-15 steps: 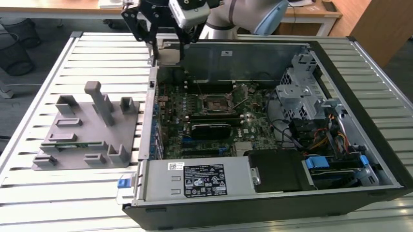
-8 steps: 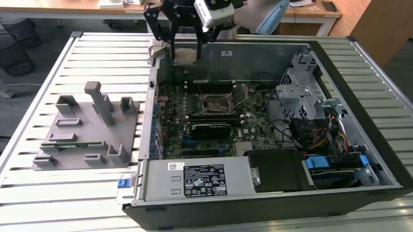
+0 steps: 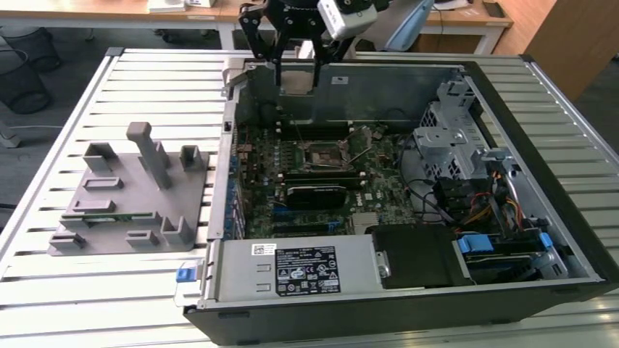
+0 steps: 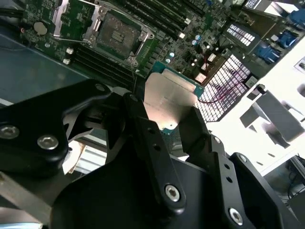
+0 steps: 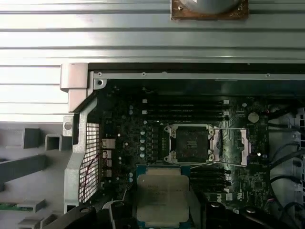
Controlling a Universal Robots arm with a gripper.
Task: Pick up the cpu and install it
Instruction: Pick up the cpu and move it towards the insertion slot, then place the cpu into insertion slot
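The cpu [image 3: 297, 81], a flat square chip with a shiny silver top, hangs in the air just inside the back wall of the open computer case. My gripper [image 3: 297, 72] is shut on it, one black finger on each side. In both wrist views the cpu [image 4: 169, 100] [image 5: 162, 193] sits between the fingers [image 4: 143, 124], green rim showing. The gripper [image 4: 167, 117] [image 5: 163, 212] is above the motherboard, short of the black socket frame [image 3: 324, 154] [image 4: 116, 31] [image 5: 190, 142]. The socket stands open with its retention plate [image 5: 238, 145] swung aside.
The case [image 3: 541, 239] lies open on a slatted metal table [image 3: 145, 80]. Inside are a power supply [image 3: 295, 268], a drive cage [image 3: 450, 138] and cables [image 3: 483, 210]. A grey fixture [image 3: 130, 196] on the exterior view's left holds a green memory stick [image 3: 101, 215].
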